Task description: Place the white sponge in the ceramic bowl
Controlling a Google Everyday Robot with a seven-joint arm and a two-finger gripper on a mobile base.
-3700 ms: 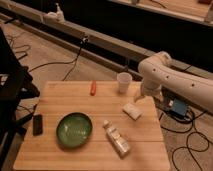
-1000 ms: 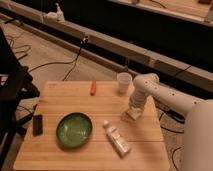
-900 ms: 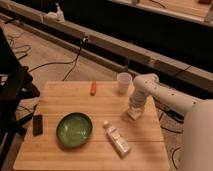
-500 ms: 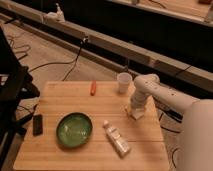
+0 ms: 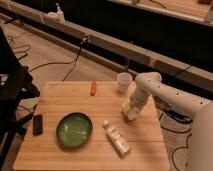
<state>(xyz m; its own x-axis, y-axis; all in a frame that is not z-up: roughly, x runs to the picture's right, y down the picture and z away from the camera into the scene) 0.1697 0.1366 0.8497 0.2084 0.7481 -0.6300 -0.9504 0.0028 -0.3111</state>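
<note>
The white sponge (image 5: 130, 113) is held in my gripper just over the wooden table (image 5: 60, 102), right of centre. My gripper (image 5: 133, 106) points down, shut on the sponge, and hides part of it. The white arm (image 5: 165, 92) comes in from the right. The green ceramic bowl (image 5: 74, 129) sits on the table's front left, well to the left of the sponge and gripper, with nothing in it.
A white labelled bottle (image 5: 116, 138) lies between bowl and sponge. A translucent white cup (image 5: 123, 82) stands at the back, just behind the gripper. A small orange object (image 5: 93, 87) lies at the back centre. A black object (image 5: 37, 124) lies at the left edge.
The arm has swung in from the right and come down onto the sponge. Over the last second it has gripped the sponge and begun to move. The bowl and bottle stay in place.
</note>
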